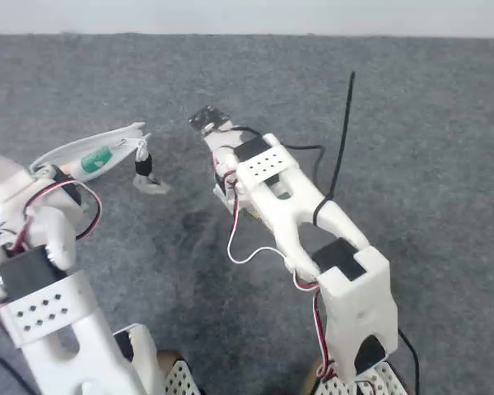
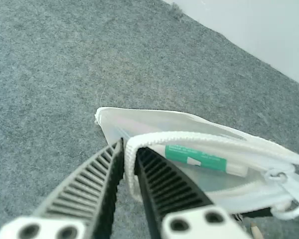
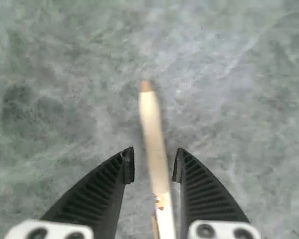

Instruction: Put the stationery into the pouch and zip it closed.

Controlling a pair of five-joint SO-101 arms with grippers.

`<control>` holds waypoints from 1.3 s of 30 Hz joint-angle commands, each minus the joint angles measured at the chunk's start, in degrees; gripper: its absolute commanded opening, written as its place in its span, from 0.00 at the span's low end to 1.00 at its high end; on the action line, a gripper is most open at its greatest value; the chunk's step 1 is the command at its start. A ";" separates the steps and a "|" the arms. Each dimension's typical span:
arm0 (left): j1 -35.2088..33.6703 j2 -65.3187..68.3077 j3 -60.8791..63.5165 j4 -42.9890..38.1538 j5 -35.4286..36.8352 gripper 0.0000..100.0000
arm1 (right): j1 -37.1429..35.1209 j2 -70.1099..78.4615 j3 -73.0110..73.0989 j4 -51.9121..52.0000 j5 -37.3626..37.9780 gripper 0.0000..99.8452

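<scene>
Wooden pencil (image 3: 150, 124) is lying on grey carpet (image 3: 249, 74), long axis running straight between parted jaws of right gripper (image 3: 153, 155). Left gripper (image 2: 129, 149) is pinching zipper rim of pouch (image 2: 199, 128), mouth gaping nearby.

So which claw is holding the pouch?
The left claw: it is pinched shut on the pouch at its zipper edge. The right claw is open, with a pencil between its fingers.

grey carpet-like surface (image 1: 445, 123) (the tabletop), pale wall (image 1: 230, 15) behind

grey carpet (image 1: 445, 123) — pale wall (image 1: 230, 16)
</scene>
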 commanded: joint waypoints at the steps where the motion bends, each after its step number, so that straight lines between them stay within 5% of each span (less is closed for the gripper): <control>1: 0.26 -2.81 -2.24 -2.37 0.44 0.01 | -1.80 -1.19 -3.52 1.36 0.97 0.12; 6: 0.26 -2.81 -2.24 -2.37 0.44 0.01 | -1.89 1.71 -3.60 -0.48 1.32 0.11; 10: 0.26 -2.81 -2.15 -2.37 0.44 0.01 | -1.98 3.91 -3.60 -2.59 1.41 0.00; 29: 0.26 -2.81 -2.15 -2.37 0.44 0.01 | -0.13 -18.51 -3.34 12.97 0.79 0.01; 35: 0.35 -2.81 -2.15 -2.37 0.44 0.01 | -1.27 -15.52 -1.93 6.90 0.79 0.02; 39: 0.35 -2.81 -2.15 -2.37 0.44 0.01 | -2.77 -10.33 -1.23 4.09 1.23 0.12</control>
